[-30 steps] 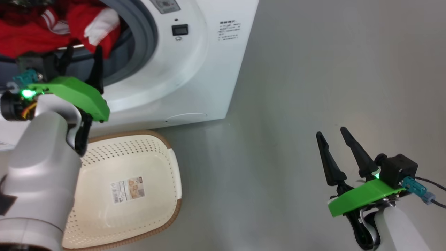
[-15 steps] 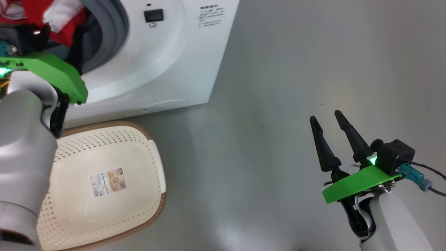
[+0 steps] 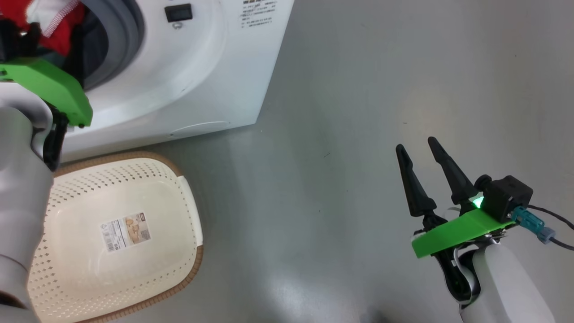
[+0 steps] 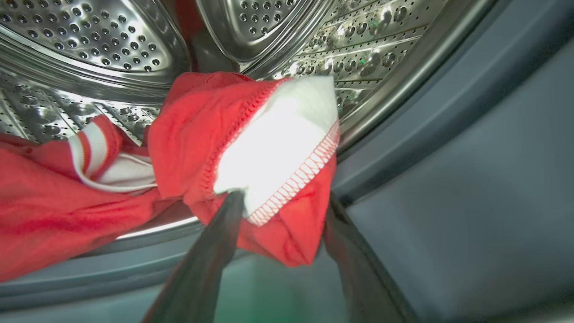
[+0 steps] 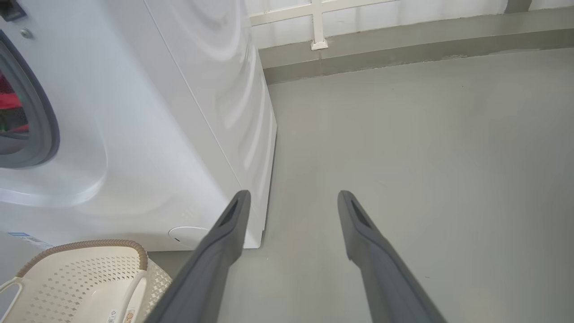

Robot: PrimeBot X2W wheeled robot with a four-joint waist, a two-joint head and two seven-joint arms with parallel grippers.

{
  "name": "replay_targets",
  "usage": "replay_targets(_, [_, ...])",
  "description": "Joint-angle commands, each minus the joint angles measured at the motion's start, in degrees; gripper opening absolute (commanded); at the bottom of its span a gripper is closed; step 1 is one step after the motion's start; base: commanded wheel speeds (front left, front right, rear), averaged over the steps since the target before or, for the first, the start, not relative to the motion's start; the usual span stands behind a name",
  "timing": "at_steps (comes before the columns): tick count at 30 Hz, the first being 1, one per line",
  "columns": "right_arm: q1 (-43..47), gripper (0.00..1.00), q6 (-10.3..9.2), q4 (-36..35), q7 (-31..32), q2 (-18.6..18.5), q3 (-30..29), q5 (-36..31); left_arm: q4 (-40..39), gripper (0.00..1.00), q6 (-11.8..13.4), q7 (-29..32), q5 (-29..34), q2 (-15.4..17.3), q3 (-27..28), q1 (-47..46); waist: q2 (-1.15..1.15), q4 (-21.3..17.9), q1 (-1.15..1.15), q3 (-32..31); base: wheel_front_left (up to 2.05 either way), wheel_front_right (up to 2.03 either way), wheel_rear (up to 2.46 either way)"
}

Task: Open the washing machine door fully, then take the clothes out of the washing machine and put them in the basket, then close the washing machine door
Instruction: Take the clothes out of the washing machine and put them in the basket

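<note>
Grey floor holds our basket. Our left tool stands wide around the red clothes; we should squeeze tight before pulling.

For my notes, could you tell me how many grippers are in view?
2. The left gripper is at the washing machine opening, fingers either side of the clothes; the right gripper hangs open over the floor.

Laundry area. A white front-loading washing machine stands on a bare grey floor with a perforated basket just beside it. Red clothes lie in its steel drum, and a pale framed wall stands behind.
</note>
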Motion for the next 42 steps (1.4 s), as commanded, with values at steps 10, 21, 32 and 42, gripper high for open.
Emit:
replay_targets(10, [-0.29, 1.0, 0.09, -1.29, -0.68, 0.18, 1.12, 0.01, 0.02, 0.0, -0.17, -2.79, -3.76, 2.5, -1.67, -1.14, 0.0, 0.71, 0.0, -1.84, 0.0, 0.0, 0.0])
replay_targets(21, [2.48, 1.0, 0.09, -0.81, -0.68, -1.29, 0.09, -0.16, -8.84, 0.0, -0.17, -3.78, -5.53, 1.09, 3.87, 5.09, 0.0, 4.86, 0.0, -7.42, 0.0, 0.0, 0.0])
replay_targets(32, [5.71, 1.0, 0.09, -0.4, -0.68, -2.95, -1.12, -0.37, -23.79, 0.0, -0.17, -3.8, 3.09, -3.29, 18.32, 19.5, 0.0, 9.08, 0.0, -13.18, 0.0, 0.0, 0.0])
replay_targets(42, [9.38, 1.0, 0.09, -0.2, -0.68, -3.67, -2.25, -0.26, -34.26, 0.0, -0.17, -3.8, 9.72, -7.13, 26.5, 30.77, 0.0, 11.78, 0.0, -17.73, 0.0, 0.0, 0.0])
